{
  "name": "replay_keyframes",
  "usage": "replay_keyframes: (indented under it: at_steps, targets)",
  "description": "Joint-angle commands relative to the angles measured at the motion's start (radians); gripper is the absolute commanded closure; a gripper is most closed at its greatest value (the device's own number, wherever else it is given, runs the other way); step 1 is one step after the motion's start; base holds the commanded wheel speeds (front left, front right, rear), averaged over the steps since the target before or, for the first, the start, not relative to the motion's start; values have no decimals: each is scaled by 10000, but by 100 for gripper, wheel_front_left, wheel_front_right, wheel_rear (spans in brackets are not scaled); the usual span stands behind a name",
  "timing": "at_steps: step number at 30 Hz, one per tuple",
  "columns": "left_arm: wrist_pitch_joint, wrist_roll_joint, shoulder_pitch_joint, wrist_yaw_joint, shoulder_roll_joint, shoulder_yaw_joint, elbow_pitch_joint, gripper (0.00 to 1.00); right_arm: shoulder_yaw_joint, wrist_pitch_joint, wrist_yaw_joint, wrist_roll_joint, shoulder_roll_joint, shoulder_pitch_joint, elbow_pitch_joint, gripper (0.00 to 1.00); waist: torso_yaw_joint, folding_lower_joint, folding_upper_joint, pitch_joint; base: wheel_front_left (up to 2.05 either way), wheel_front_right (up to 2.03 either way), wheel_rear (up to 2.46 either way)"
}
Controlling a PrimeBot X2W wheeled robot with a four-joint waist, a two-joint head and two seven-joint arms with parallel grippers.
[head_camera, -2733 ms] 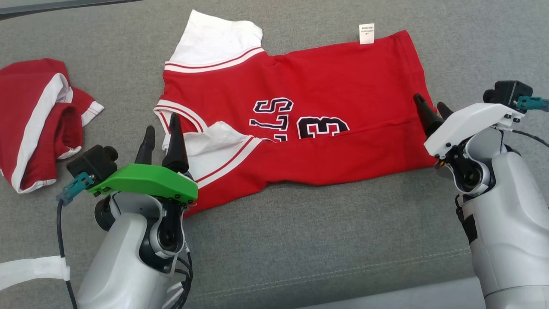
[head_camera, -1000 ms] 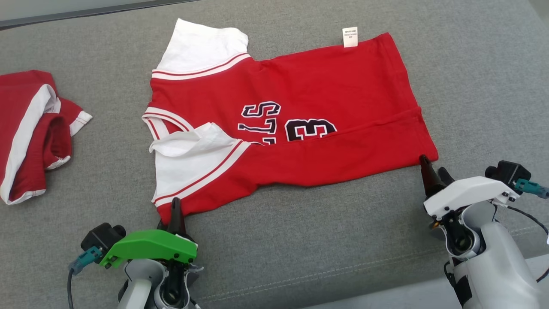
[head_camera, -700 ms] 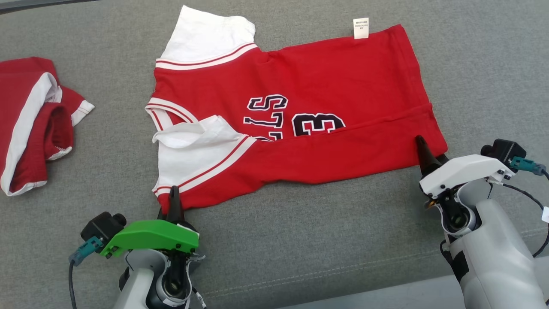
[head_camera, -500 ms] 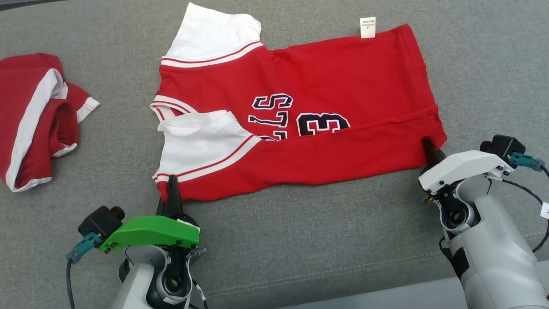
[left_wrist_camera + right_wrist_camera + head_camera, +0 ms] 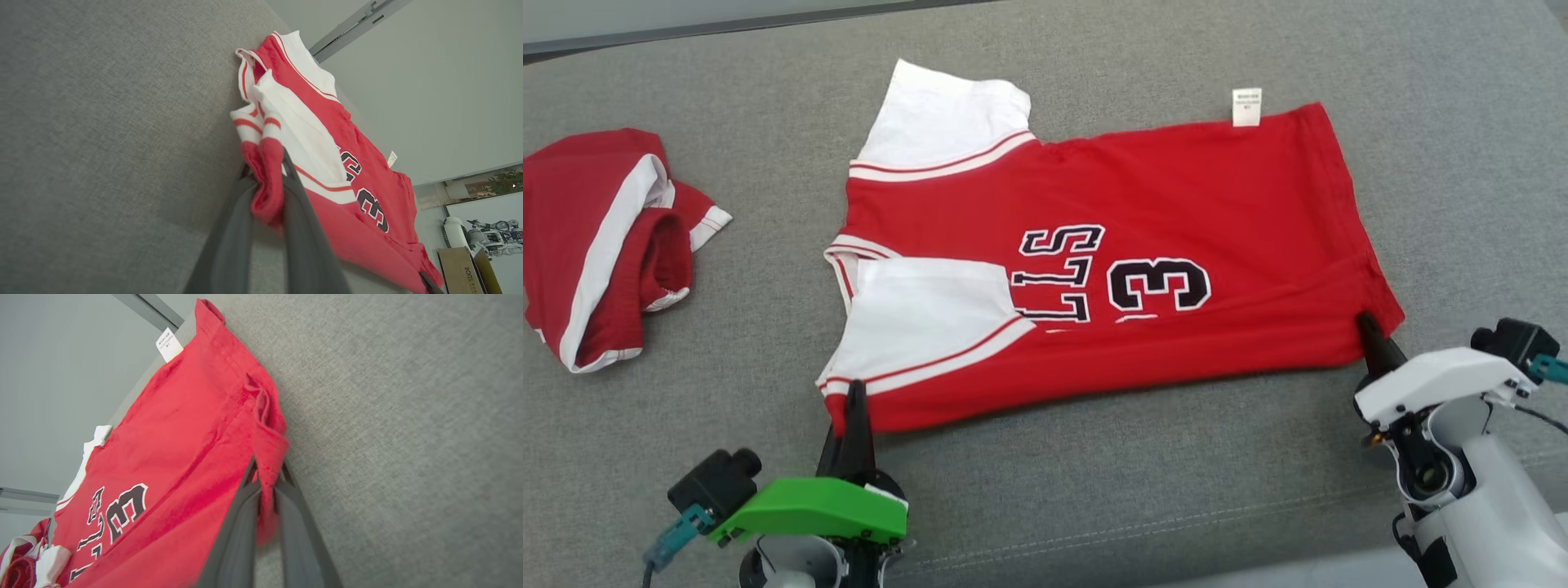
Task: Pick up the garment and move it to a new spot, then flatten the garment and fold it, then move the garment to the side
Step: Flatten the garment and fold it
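Jersey lies mid-way on the grey cushion; my left tool and right tool have just clamped its near corners and drawn the folded flap toward the near edge, so flattening is underway.

The left claw has a green cover and the right claw a white one. Between them the garment is red, with white sleeves, red stripes on white bands and black letters edged in white. Left of the left claw a cloth is red and white. The worktop is grey
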Motion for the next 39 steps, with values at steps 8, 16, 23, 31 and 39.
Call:
replay_keyframes:
  at_steps: [8, 16, 23, 31, 39]
  targets:
    - [47, 313, 1016, 411, 352, -181, -47, 100, -9, -221, -16, 81, -8, 1292, -272, 100, -88, 0, 0, -103, 0, 0, 0]
    - [149, 513, 884, 522, 485, -366, 228, 0, 14, -533, -25, -11, -53, 1561, -104, 0, -131, 0, 0, -110, 0, 0, 0]
    - [132, 1138, 900, 829, 1265, -343, -267, 0, -204, -798, -17, -59, -465, 2060, -535, 0, -228, 0, 0, -193, 0, 0, 0]
    - [1313, 1958, -948, 968, 2470, -593, -763, 0, -256, -510, -6, -612, -912, 1858, -1870, 0, -640, 0, 0, 33, 0, 0, 0]
    - [3718, 2098, -3984, 468, 3045, -1224, -363, 0, 92, 267, -6, -1197, -838, 812, -3038, 0, -1276, 0, 0, 830, 0, 0, 0]
